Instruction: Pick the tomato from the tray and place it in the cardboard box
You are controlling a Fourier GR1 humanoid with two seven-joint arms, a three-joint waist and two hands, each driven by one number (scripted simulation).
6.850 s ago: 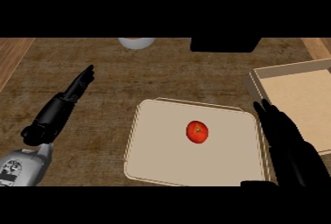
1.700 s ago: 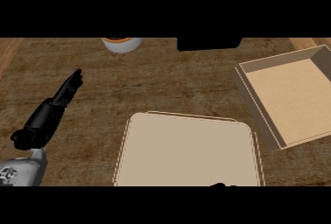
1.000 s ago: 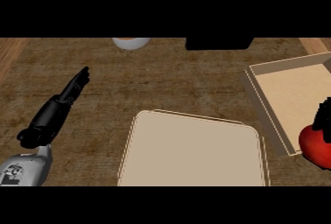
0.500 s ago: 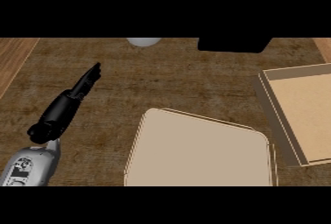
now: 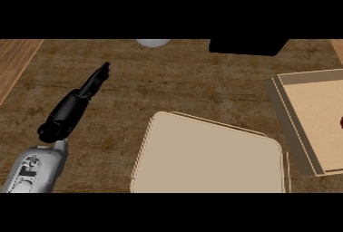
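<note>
Your left hand [image 5: 72, 108] rests at the view's left, its fingers [image 5: 98, 80] straight, close together and holding nothing, over the dark counter [image 5: 174, 86]. Your right hand is out of view, so nothing can be said of its grasp. Just right of the left forearm, the tray [image 5: 208, 158] lies bare. Farther right, the cardboard box [image 5: 295, 122] runs off the view's edge, and a dark red sliver on its floor at that edge is most likely the tomato [image 5: 341, 123], though too little shows to be sure. A white object [image 5: 153, 42] and a black object [image 5: 247, 46] sit at the counter's far side. By this reading the pick is done and the placing done or nearly so; you have only to confirm the release and draw the right arm away. A second ago the right hand held the tomato at the box's near side; half a second ago no red showed in the box.
</note>
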